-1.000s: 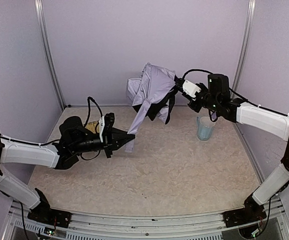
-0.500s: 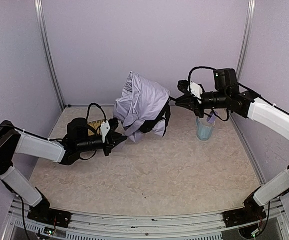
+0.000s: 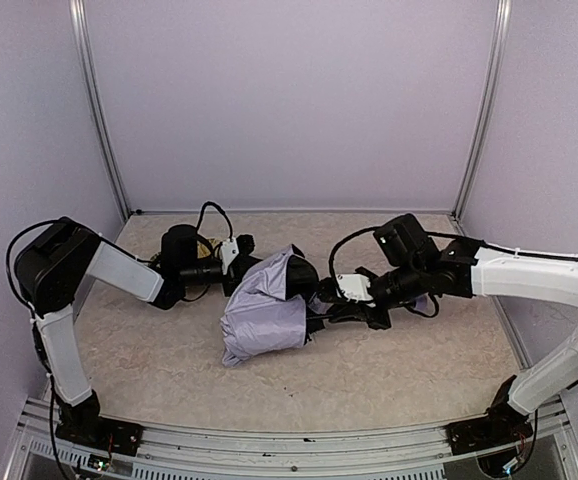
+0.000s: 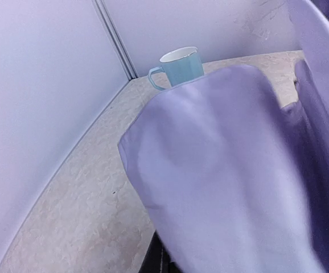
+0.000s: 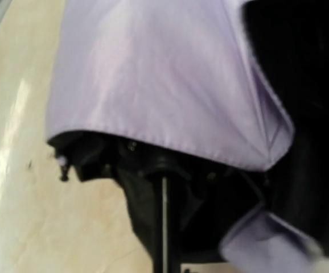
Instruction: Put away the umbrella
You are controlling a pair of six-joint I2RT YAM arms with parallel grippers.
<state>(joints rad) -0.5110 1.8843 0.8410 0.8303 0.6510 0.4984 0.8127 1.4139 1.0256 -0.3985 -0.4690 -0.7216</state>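
Note:
The umbrella [image 3: 264, 312] is held folded on its side above the table, left of centre, its pale lavender fabric bunched over black ribs. My right gripper [image 3: 332, 300] is at its right end, shut on the thin black shaft [image 5: 164, 222], which runs straight into the jaws in the right wrist view. My left gripper [image 3: 241, 258] is at the umbrella's far left end. Lavender fabric [image 4: 227, 182] fills the left wrist view and covers the fingers, which seem closed on it. The handle shows partly behind my right gripper; the strap is hidden.
A light blue mug [image 4: 179, 64] stands near the back wall, hidden behind my right arm in the top view. A sliver of the woven straw tray [image 3: 206, 243] shows behind my left wrist. Purple walls close in the back and sides.
Both arms have brought the umbrella down, but still hold it above the table. The canopy has collapsed into a flatter bundle. My left arm has moved down and toward the back and my right arm has swung down and left.

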